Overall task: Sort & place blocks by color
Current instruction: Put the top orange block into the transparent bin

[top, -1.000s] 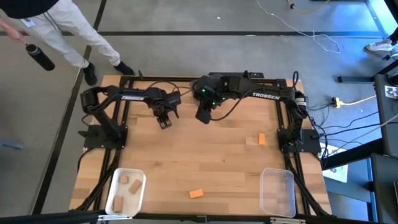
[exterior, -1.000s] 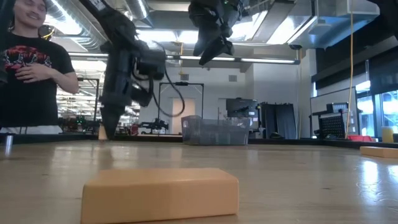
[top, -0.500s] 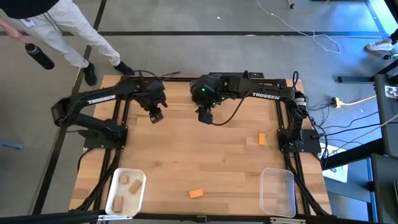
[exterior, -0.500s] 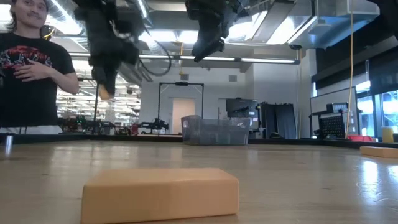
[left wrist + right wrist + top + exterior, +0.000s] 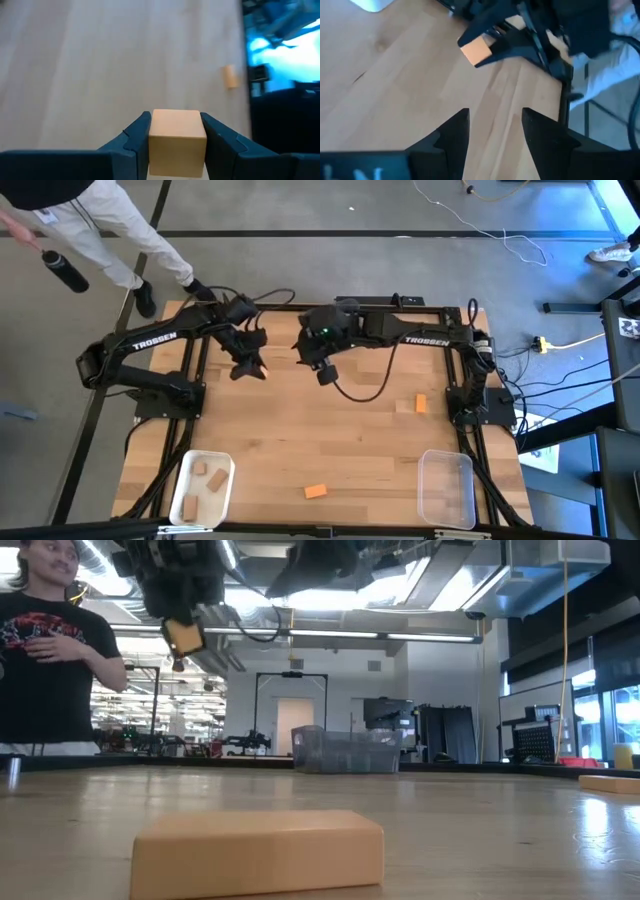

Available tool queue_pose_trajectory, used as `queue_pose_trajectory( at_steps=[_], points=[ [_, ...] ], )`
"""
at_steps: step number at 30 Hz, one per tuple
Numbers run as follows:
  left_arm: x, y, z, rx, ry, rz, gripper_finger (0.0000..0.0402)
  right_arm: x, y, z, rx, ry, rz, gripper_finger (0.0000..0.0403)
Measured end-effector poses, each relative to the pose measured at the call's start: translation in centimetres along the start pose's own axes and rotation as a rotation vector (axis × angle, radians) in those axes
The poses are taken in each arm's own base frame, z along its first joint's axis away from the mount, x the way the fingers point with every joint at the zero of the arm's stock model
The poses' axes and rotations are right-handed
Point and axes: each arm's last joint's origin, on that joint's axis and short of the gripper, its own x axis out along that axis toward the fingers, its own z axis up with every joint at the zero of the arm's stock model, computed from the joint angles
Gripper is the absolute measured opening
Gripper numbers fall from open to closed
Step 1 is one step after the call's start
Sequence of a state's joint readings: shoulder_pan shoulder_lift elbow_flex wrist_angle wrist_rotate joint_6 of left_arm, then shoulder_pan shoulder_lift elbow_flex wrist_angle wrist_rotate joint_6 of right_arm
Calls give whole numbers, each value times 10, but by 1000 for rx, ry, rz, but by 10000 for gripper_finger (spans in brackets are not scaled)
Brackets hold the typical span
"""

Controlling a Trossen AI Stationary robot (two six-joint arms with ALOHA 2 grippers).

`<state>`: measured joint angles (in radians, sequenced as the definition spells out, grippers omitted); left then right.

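An orange block (image 5: 177, 142) sits between the fingers of my left gripper (image 5: 255, 368), high above the table's far left part; it also shows in the low view (image 5: 185, 637) and the right wrist view (image 5: 476, 50). My right gripper (image 5: 325, 372) hangs open above the far middle of the table, to the right of the left gripper, with nothing between its fingers (image 5: 454, 131). An orange block (image 5: 316, 492) lies near the front edge and another orange block (image 5: 421, 404) lies toward the right. My left gripper pinches the orange block by two opposite sides (image 5: 152, 137) between its two fingers. The fingers slant down from the table's far left. The block's free end (image 5: 479, 52) sticks out past the fingertips. It is lifted well clear of the table.
A white bin (image 5: 190, 510) holding tan blocks stands at the near left corner, a clear bin (image 5: 446, 488) at the near right. The front orange block (image 5: 258, 852) fills the low view's foreground. A person (image 5: 50, 650) stands beyond the table's far left.
My left gripper has risen from the table top with the orange block, which is now lifted clear, and has drawn back a little toward the far left while its wrist turned. My right gripper has rolled about its own line and shifted slightly toward the left.
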<state>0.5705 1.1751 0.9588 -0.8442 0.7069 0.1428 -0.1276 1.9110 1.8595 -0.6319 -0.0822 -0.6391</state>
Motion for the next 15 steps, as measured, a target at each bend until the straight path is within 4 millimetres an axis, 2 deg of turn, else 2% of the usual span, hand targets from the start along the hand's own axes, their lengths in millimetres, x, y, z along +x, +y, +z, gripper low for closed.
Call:
queue_pose_trajectory(
  at_steps=[6, 15],
  points=[
    [-1, -3, 9, 75, -86, -111, 128, 10, 10, 7, -70, -24, 10, 184],
    [-2, -5, 20, 130, -175, -184, 128, 22, 10, 11, -104, -95, -8, 184]
  ],
)
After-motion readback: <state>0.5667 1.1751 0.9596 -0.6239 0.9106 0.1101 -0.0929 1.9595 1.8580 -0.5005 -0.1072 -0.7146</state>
